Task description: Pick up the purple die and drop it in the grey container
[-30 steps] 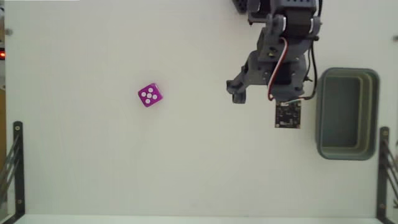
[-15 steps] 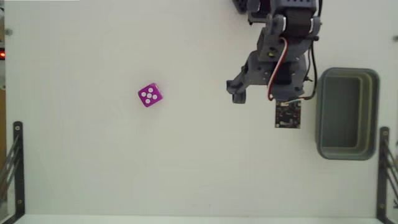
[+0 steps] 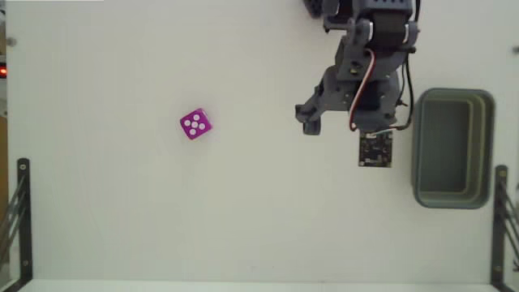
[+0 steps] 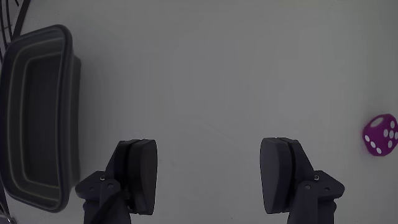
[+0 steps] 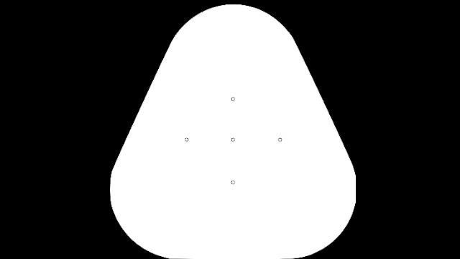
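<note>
The purple die (image 3: 195, 124) lies on the white table left of centre in the fixed view, showing white pips on top. In the wrist view the die (image 4: 380, 134) sits at the far right edge. The grey container (image 3: 452, 148) stands at the right of the fixed view and is empty inside; in the wrist view the container (image 4: 37, 112) fills the left side. My gripper (image 3: 345, 122) hangs between the two, closer to the container and well apart from the die. In the wrist view my gripper (image 4: 208, 177) is open, its fingers wide apart over bare table.
A small black square circuit board (image 3: 375, 148) rides on the arm just left of the container. Black metal brackets stand at the lower left edge (image 3: 22, 211) and lower right edge (image 3: 501, 219) of the table. A red light (image 3: 3, 71) glows at the left border.
</note>
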Controlling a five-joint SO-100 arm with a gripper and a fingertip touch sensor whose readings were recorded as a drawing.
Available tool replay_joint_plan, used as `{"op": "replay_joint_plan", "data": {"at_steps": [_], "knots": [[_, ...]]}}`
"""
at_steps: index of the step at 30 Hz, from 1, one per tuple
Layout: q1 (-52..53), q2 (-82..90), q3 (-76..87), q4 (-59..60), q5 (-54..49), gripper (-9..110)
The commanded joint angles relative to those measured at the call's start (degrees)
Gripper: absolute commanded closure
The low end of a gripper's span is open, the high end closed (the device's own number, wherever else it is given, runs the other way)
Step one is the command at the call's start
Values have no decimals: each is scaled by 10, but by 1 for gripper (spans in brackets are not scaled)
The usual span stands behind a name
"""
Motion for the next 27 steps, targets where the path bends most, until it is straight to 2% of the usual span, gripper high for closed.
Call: {"op": "replay_joint_plan", "data": {"at_steps": [1, 27], "knots": [[4, 22, 4, 2, 3, -9], [11, 22, 4, 2, 3, -9]]}}
